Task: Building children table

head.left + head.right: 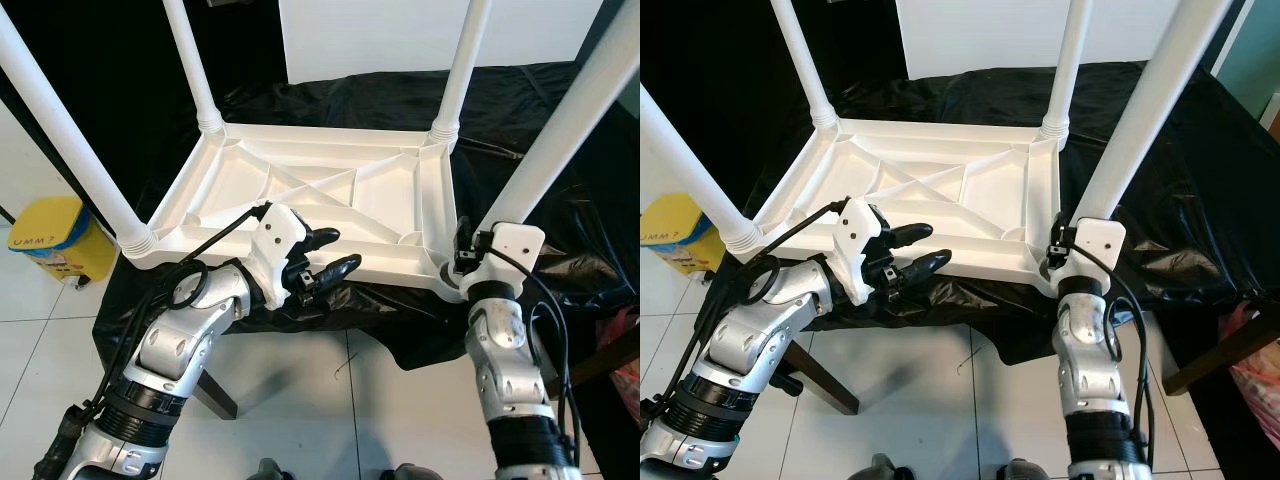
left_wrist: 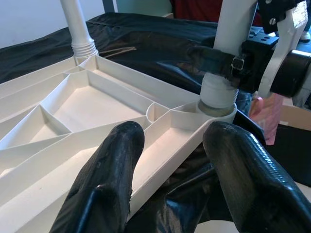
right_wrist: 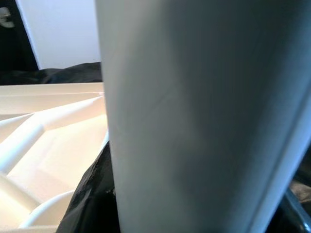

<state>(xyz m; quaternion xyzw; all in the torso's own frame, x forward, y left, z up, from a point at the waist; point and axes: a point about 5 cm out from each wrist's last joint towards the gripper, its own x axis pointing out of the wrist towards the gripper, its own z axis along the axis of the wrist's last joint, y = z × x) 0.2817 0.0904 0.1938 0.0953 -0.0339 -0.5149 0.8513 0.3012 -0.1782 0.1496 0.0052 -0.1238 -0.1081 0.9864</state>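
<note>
Left gripper [image 1: 328, 252] open, fingers straddling tabletop [image 1: 300, 195] rim. Right gripper [image 1: 464, 256] clamped around near-right leg [image 1: 560, 130] at its base, just above the socket.

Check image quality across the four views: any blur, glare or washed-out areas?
Eye views: sharp and evenly lit; the white table top is bright but its ribs stay readable. Left wrist view: the black fingers are slightly soft up close, and the right gripper at the near-right leg is clear. Right wrist view: that leg, very close, is a blurred pale surface.
</note>
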